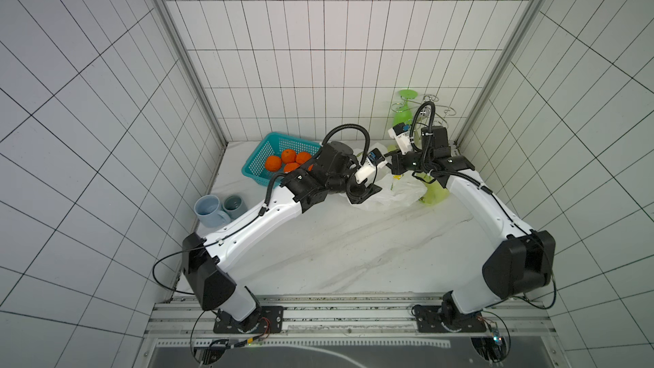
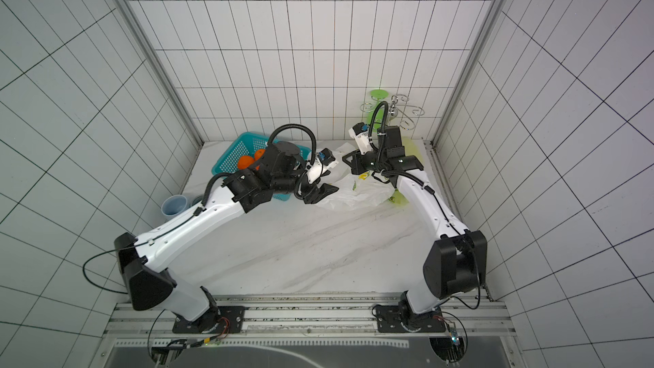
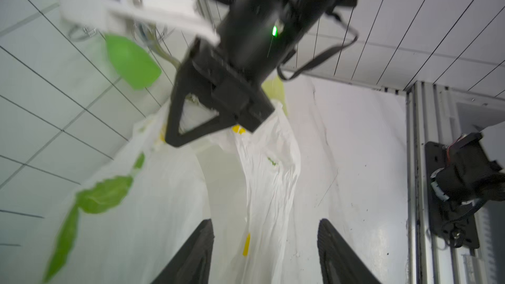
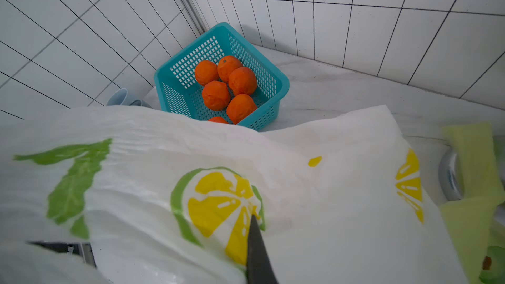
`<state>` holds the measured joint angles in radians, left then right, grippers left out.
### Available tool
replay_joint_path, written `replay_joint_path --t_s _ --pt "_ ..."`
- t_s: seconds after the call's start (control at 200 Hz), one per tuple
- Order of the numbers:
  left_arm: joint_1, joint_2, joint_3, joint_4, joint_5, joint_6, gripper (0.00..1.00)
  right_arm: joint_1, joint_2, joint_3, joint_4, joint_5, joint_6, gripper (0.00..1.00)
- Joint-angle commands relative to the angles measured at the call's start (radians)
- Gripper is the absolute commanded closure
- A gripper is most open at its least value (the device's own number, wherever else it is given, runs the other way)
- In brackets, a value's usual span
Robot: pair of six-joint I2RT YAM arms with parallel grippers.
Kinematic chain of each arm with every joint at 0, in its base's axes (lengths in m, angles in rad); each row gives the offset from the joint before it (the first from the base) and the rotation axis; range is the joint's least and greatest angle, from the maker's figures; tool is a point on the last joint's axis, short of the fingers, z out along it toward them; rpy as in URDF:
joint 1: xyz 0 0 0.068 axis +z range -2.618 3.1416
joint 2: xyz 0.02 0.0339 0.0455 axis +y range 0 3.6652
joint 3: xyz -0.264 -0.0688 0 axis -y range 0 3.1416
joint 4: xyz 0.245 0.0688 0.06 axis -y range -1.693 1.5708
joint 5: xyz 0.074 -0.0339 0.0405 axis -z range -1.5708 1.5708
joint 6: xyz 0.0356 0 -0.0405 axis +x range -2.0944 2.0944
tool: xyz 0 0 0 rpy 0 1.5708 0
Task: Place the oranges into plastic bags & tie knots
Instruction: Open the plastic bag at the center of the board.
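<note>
In both top views the oranges point(image 1: 285, 162) point(image 2: 247, 161) lie in the basket point(image 1: 262, 146) at the table's point(image 1: 354, 242) ten o'clock, and none is bagged. The white bag point(image 1: 396, 194) lies rumpled at one o'clock, with the green bag point(image 1: 433, 196) touching its three o'clock side. The left gripper point(image 1: 366, 195) is at the white bag's nine o'clock edge and the right gripper point(image 1: 396, 170) at its twelve.

Left wrist: the left gripper point(image 3: 265, 222) stands wide, and a fold of white bag point(image 3: 270, 176) runs between its jaws unpinched. The right gripper point(image 3: 177, 139) is clamped on the bag's rim, lifting it.

Right wrist: one finger point(image 4: 257, 252) of the right gripper lies against a lemon print on the film. Six oranges point(image 4: 226, 88) show beyond.

The step looks like opening the bag's mouth. Next, the left gripper should close on the facing rim layer alone and draw it away.
</note>
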<state>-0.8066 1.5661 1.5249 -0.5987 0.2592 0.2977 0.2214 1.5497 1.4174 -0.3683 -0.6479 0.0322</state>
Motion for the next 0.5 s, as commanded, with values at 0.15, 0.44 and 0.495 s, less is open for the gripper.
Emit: replay_joint_path --t_s 0.15,0.44,0.495 --pt "-0.032 0.057 -0.110 0.148 0.268 0.001 0.38 -0.023 -0.076 -0.200 0.417 -0.188 0.402 0.98" --pt "-0.066 0.069 -0.089 0.236 0.586 -0.095 0.37 -0.027 -0.074 -0.250 0.447 -0.102 0.457 0.99" --pt "-0.062 0.035 -0.103 0.213 0.634 -0.074 0.36 -0.033 -0.070 -0.249 0.426 -0.080 0.427 0.99"
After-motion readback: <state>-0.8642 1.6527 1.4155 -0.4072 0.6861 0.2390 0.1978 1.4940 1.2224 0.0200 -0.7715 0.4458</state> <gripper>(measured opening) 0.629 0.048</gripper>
